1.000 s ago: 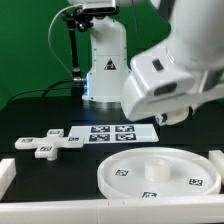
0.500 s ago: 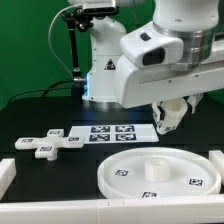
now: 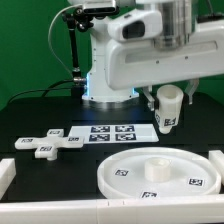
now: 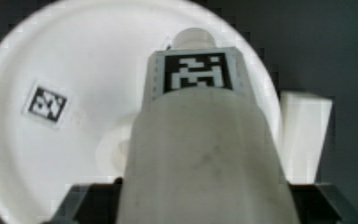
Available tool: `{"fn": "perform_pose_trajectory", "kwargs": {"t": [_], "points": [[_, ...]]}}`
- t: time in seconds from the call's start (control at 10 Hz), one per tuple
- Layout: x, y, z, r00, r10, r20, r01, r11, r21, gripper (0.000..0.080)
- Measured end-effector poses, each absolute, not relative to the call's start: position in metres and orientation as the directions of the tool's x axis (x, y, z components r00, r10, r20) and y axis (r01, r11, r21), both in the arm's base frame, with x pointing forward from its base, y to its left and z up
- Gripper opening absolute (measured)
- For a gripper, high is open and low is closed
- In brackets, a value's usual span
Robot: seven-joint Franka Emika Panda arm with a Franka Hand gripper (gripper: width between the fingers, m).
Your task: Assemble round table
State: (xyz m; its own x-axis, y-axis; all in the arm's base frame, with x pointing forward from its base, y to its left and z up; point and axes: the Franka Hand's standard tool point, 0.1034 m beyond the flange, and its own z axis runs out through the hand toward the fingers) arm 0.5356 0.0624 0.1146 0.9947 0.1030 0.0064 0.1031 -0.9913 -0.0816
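My gripper [image 3: 167,98] is shut on the short white cylinder leg [image 3: 168,108] and holds it in the air above the far right part of the large round disc [image 3: 155,172]. In the wrist view the leg [image 4: 202,130] fills the middle, its tagged end pointing toward the disc [image 4: 69,110] below. The dark fingers [image 4: 87,200] press on both sides of the leg. The cross-shaped piece [image 3: 48,143] lies flat on the black table at the exterior view's left.
The marker board [image 3: 120,134] lies behind the disc. White rails run along the front [image 3: 40,212], the left [image 3: 6,172] and the right [image 3: 215,160] of the work area. The arm's base [image 3: 105,65] stands at the back.
The arm has risen and turned, so the gripper now hangs upright. The leg in it has risen a little and points down over the disc.
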Motion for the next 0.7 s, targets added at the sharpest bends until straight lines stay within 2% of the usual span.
{"fn": "perform_pose_trajectory", "kwargs": {"t": [0.3,0.5,0.7], "points": [[0.542,0.056,0.112,0.969,0.089,0.231,0.103,-0.993,-0.048,0.0409],[0.557,0.048,0.121,0.913,0.086,0.399,0.102,-0.995,-0.019,0.0409],[0.551,0.048,0.115,0.913,0.087,0.398,0.102,-0.995,-0.017,0.0409]]}}
